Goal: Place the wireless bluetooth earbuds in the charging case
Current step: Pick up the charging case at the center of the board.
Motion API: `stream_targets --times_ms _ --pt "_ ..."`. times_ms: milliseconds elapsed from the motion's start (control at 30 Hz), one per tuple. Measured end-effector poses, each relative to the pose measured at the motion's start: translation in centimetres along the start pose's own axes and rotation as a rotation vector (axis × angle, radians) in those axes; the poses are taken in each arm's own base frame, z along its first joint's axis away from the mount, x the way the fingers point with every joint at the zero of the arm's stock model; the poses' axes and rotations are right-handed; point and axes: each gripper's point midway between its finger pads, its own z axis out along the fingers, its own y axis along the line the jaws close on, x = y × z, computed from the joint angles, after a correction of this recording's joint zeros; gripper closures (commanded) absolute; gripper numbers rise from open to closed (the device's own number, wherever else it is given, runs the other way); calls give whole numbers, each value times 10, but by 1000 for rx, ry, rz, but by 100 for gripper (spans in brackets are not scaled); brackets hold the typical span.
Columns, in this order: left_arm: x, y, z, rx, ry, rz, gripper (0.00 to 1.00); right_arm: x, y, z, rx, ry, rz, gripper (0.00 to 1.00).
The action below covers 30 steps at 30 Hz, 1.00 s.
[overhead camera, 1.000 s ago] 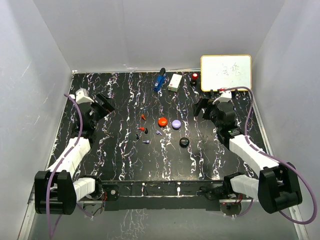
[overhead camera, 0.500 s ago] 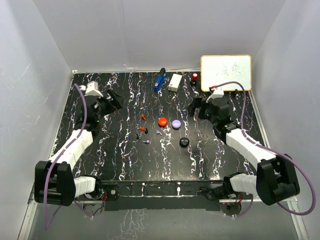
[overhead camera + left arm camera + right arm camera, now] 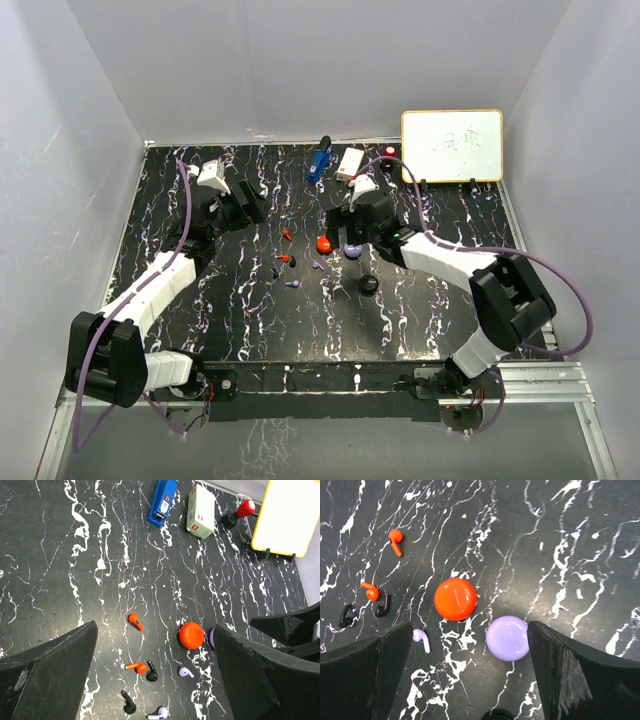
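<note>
- left gripper (image 3: 155, 630): jaws wide apart, nothing in them. It hovers over the table (image 3: 240, 330), left of the buds and towards the back.
- right gripper (image 3: 470, 627): also wide and empty. It hangs above the red case (image 3: 455, 599) and lavender case (image 3: 507, 638); in its wrist view both sit between the fingers, untouched.
- those two cases are close together with a small gap, and both look shut.
- black case (image 3: 369, 285) sits apart, nearer the arms than the lavender one.
- earbuds (image 3: 284, 258) are all loose on the tabletop, left of the cases.
- one red bud (image 3: 395, 541) lies farthest back. A second red bud (image 3: 370, 591) is just beside a black bud (image 3: 383, 605), with another black bud (image 3: 346, 616) near that pair.
- one lavender bud (image 3: 421, 640) lies near the red case, a second lavender bud (image 3: 157, 712) closer to the arms.
- back edge: blue stapler (image 3: 162, 502), white box (image 3: 201, 512), red-topped stamp (image 3: 240, 512), whiteboard (image 3: 452, 145).
</note>
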Motion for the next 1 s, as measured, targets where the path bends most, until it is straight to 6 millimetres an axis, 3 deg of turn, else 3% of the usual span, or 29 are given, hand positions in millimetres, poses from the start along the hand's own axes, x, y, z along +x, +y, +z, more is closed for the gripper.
stream_targets --times_ms 133,400,633,1000 --pt "6 4 -1 -18 23 -1 3 16 19 15 0 52 -61 3" --pt "8 9 -7 -47 32 3 3 34 35 45 59 110 -170 7" --pt "10 10 -9 -50 40 2 4 57 29 61 101 177 -213 14" --pt "11 10 -9 -52 44 1 3 63 25 70 122 203 -231 29"
